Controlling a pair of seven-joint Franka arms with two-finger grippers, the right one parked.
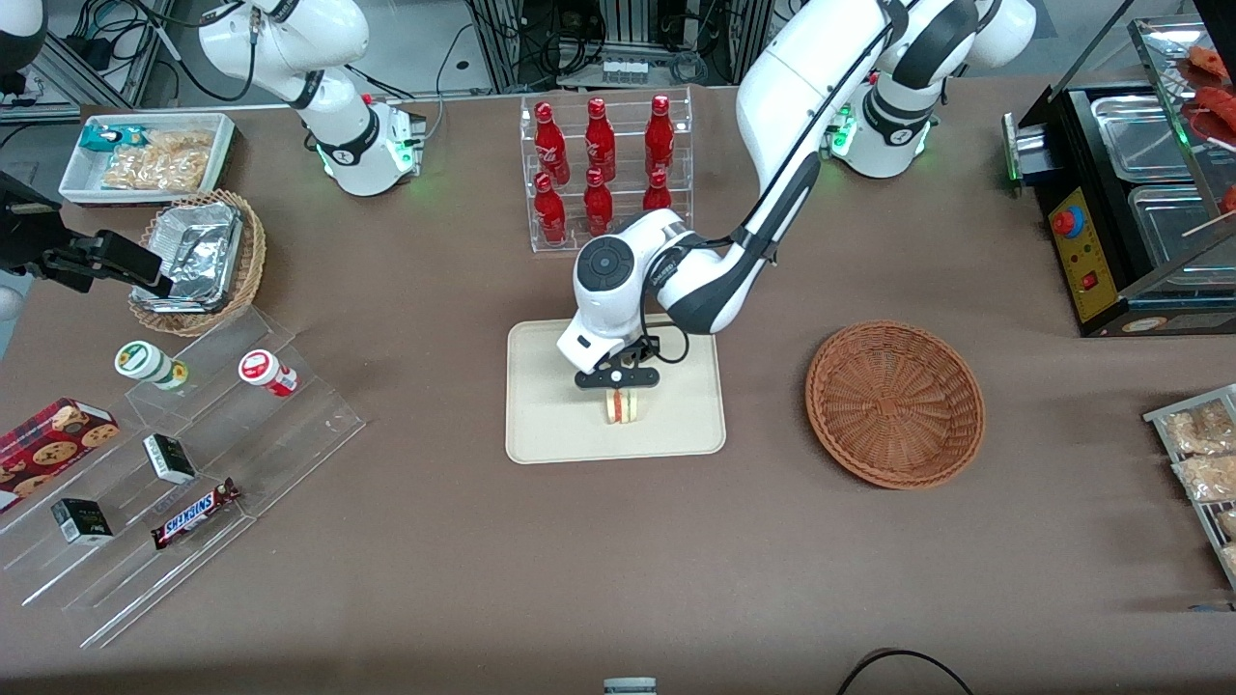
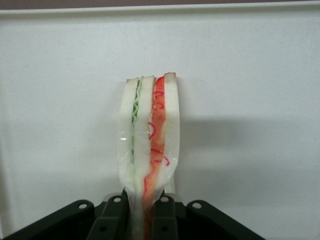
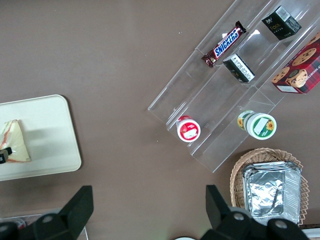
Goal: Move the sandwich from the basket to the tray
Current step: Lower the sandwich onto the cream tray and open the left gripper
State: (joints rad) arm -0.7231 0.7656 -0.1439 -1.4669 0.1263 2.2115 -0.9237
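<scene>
Place: a robotics lab got up as a snack counter.
Lab signs: two white arms bolted to a brown-covered table, with cables and metal racking past its edge.
Shop signs: red bottles in a clear rack, a Snickers bar and cookie box on clear stepped shelves, a black food warmer with steel pans.
Working spot: the gripper sits over a cream tray, pinching a sandwich.
</scene>
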